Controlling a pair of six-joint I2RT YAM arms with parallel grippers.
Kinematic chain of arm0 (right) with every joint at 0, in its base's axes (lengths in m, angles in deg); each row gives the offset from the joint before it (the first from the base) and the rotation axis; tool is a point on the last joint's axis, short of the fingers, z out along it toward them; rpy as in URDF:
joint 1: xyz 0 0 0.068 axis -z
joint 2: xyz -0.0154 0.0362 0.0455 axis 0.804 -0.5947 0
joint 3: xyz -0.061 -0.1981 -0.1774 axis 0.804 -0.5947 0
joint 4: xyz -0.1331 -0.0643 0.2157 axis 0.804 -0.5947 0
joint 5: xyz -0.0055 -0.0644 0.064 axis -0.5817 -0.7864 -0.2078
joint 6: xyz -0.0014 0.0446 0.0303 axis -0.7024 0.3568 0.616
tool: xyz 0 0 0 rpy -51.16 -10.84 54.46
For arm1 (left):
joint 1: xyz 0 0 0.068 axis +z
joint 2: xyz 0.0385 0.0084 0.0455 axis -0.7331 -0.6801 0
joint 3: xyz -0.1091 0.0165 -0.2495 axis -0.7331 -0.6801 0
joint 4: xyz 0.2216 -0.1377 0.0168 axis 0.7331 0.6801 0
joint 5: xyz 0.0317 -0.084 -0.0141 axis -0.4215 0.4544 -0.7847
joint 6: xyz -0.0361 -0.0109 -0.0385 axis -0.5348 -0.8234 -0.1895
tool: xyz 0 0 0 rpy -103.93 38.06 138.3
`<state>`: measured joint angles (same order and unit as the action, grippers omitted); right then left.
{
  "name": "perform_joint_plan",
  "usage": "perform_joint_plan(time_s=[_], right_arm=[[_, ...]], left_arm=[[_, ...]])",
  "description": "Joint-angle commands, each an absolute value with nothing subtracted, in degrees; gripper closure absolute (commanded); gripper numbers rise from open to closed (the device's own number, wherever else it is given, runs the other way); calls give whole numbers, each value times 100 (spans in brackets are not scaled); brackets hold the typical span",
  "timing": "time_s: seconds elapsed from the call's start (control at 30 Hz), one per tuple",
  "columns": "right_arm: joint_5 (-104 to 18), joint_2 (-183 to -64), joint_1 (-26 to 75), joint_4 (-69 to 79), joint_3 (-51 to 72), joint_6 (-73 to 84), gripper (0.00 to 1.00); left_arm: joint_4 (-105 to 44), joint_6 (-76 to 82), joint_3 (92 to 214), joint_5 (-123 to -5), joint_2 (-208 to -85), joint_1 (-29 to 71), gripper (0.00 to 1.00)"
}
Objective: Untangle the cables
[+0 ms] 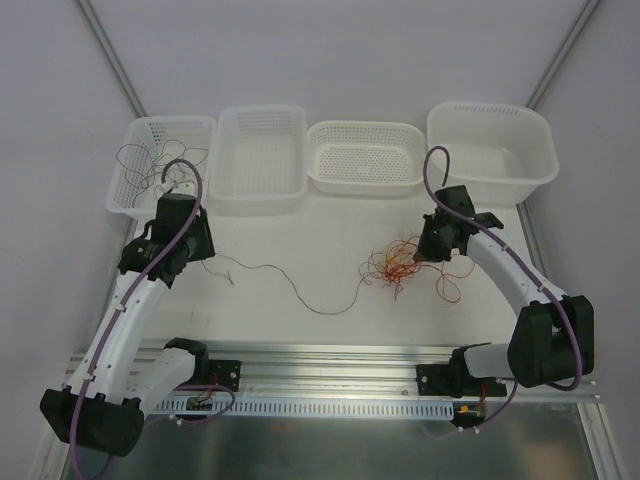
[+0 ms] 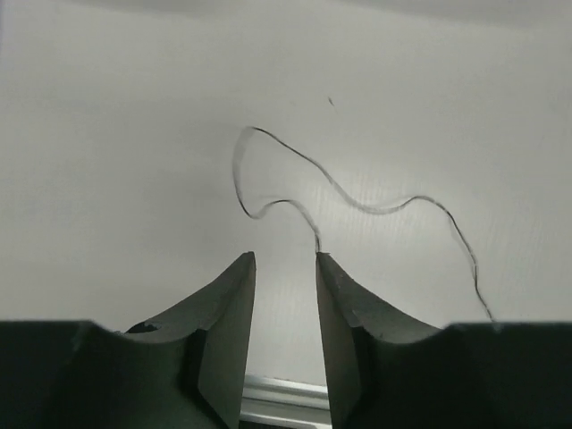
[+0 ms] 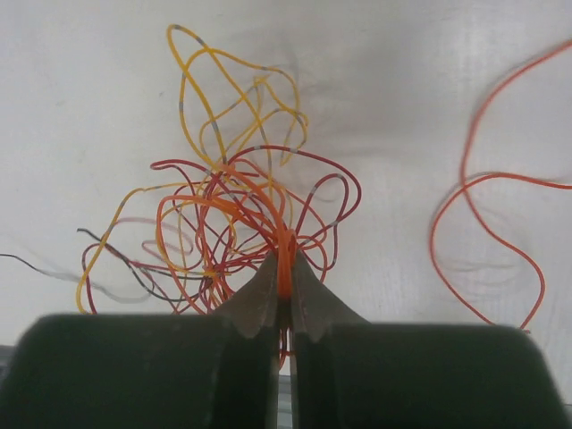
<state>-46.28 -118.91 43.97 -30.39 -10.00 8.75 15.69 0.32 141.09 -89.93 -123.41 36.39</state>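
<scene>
1. Cables: a red, yellow and orange tangle lies on the counter, just ahead of the right tool.
2. That tool is pressed together, pinching an orange strand at the tangle's near edge.
3. Left tool stands spread, holding nothing; a dark cable snakes over the counter just ahead, one end at a fingertip.
4. Thin cables also lie in a basket beyond the left tool.

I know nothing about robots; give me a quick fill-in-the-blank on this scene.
The hand pinching the coloured tangle is the ___ one.
The left hand is ___, gripping nothing.
___ white baskets line the table's far edge.
Dark cables lie in the ___ basket.
Missing: right; open; four; leftmost.
</scene>
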Motion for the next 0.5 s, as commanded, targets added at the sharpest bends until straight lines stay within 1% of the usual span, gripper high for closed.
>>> perform_joint_plan(time_s=[0.0, 0.03, 0.07, 0.13, 0.17, 0.2, 0.23, 0.3, 0.33, 0.47], right_arm=[[-4833, -11939, 3718, -2791, -936, 1064, 99], [-4825, -11974, 3359, -2652, -919, 1099, 99], [-4833, -12044, 3191, -2598, -884, 1134, 99], [-4773, -12088, 2733, -2379, -779, 1196, 99], [-4737, -12114, 2584, -2282, -735, 1187, 99], [-4737, -12141, 2287, -2211, -656, 1178, 99], [-4772, -12176, 2127, -2158, -472, 1152, 99], [-4790, -12325, 1767, -2123, -261, 1117, 99], [-4790, -12369, 1661, -2071, -94, 1082, 99], [-4597, -12545, 1265, -1798, 118, 977, 99]], left_arm=[[866, -569, 13450, -7248, -12234, 3678, 65], [786, -605, 13344, -6706, -12199, 3669, 58], [689, -692, 13247, -6484, -12155, 3660, 45], [400, -772, 12965, -5817, -12023, 3538, 32], [303, -894, 12808, -5605, -11971, 3459, 21], [197, -956, 12728, -5446, -11900, 3371, 16], [-91, -1026, 12658, -5157, -11865, 3127, 12], [-391, -1272, 12473, -5075, -11856, 2827, 4], [-662, -1360, 12420, -5084, -11899, 2477, 3], [-1323, -1817, 12262, -5136, -12320, 1870, 3]])
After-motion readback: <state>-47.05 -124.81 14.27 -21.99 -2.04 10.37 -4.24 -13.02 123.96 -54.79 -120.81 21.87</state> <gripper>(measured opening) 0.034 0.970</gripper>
